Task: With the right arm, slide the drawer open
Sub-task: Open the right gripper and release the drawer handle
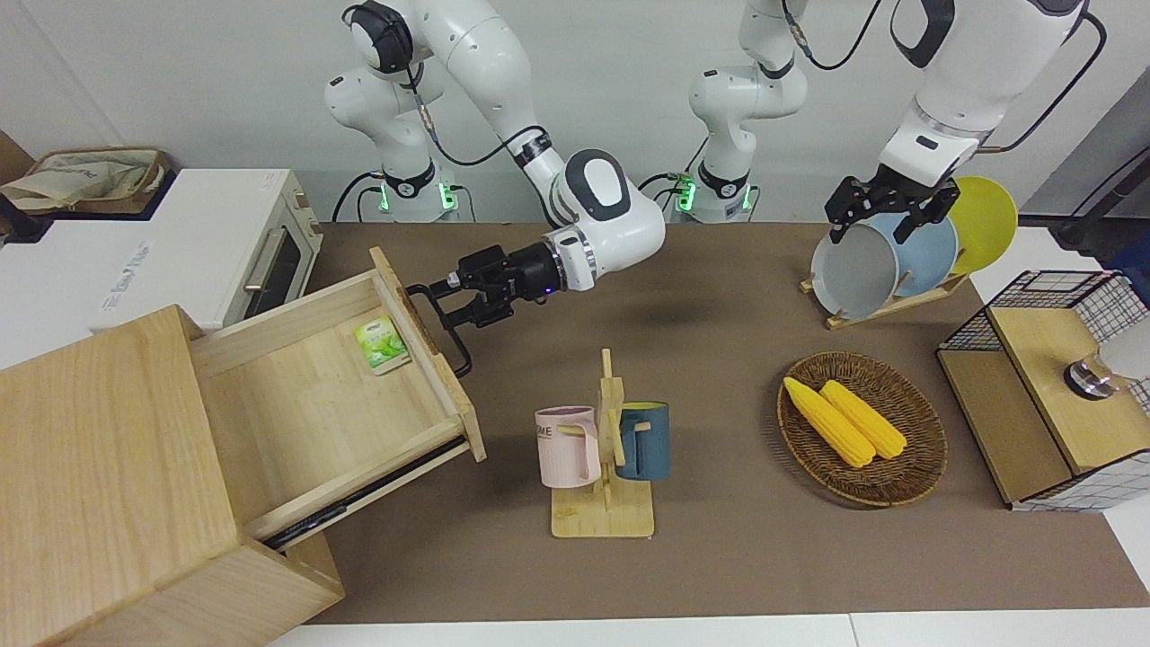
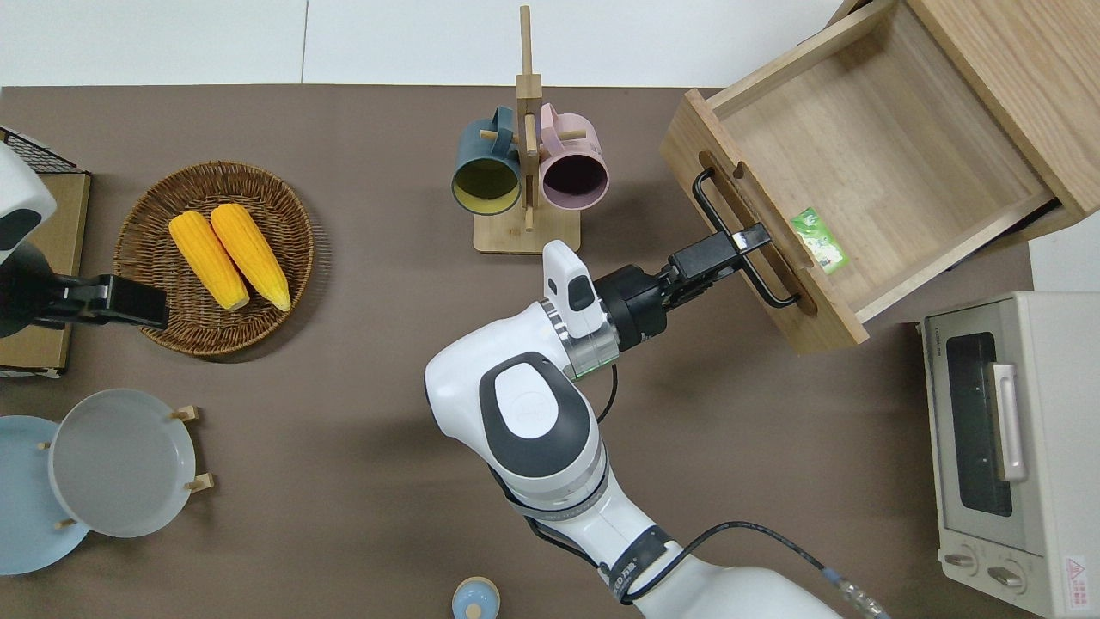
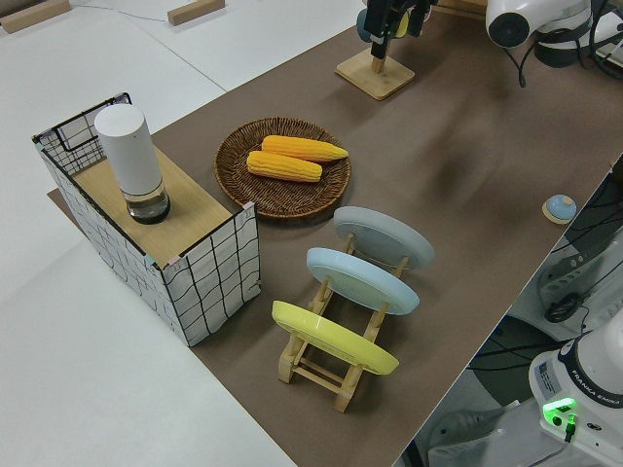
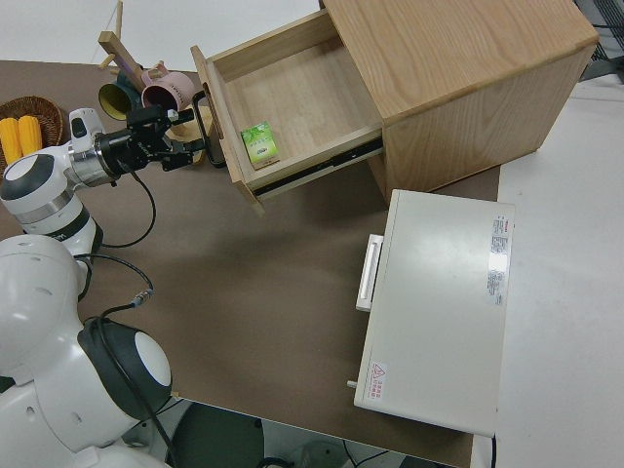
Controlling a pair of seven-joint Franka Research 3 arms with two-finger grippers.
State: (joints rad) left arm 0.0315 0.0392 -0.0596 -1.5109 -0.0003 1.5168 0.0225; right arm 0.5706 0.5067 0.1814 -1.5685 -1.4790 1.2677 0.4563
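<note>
The drawer (image 2: pixel 868 163) stands pulled well out of the light-wood box (image 2: pixel 1014 77), which sits at the corner of the table (image 2: pixel 344 533) at the right arm's end, on the edge farther from the robots. Its interior is exposed, and a small green packet (image 2: pixel 818 241) lies on the drawer floor against the inside of the front panel.

The black bar handle (image 2: pixel 741 243) is mounted on the drawer front. The right gripper (image 2: pixel 746 242) is level with the handle, and its fingers are opening around the handle bar near its middle, one on each side of the bar. The right arm (image 2: pixel 533 413) reaches across the middle of the table to this position.

The left arm is parked; its gripper (image 1: pixel 885 211) has the fingers open.

A mug stand (image 2: pixel 526 172) carrying a pink mug (image 2: pixel 574 172) and a blue mug (image 2: pixel 486 176) stands just beside the drawer front, toward the middle of the table. A white toaster oven (image 2: pixel 1014 447) sits at the right arm's end of the table, nearer to the robots than the box. A wicker basket (image 2: pixel 137 241) with two corn cobs (image 2: pixel 228 256) lies toward the left arm's end.
</note>
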